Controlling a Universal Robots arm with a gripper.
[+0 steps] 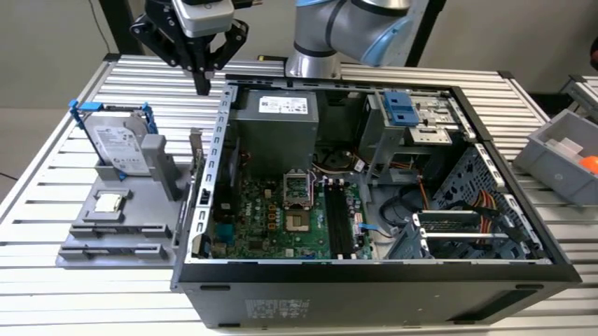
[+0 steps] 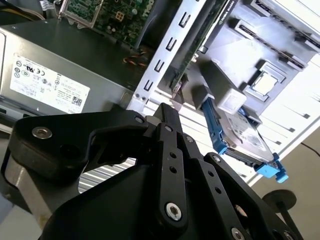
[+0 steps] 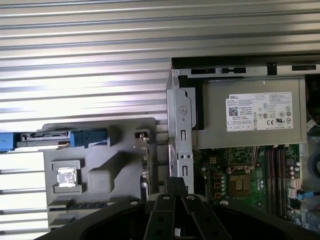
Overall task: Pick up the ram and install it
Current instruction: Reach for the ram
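computer case near gripper (image 1: pixel 202 88), apart

An open computer case (image 1: pixel 374 294) lies on the slatted table (image 1: pixel 84 294), one side wall just below the pincer (image 1: pixel 201 87). The grey power supply (image 1: pixel 276 126) is the part inside nearest it. On the pincer's other side, a hard drive (image 1: pixel 117 143) (blue-bracketed, upright) stands in a grey holder (image 1: pixel 122 238), with a square chip (image 1: pixel 110 203) farther off.
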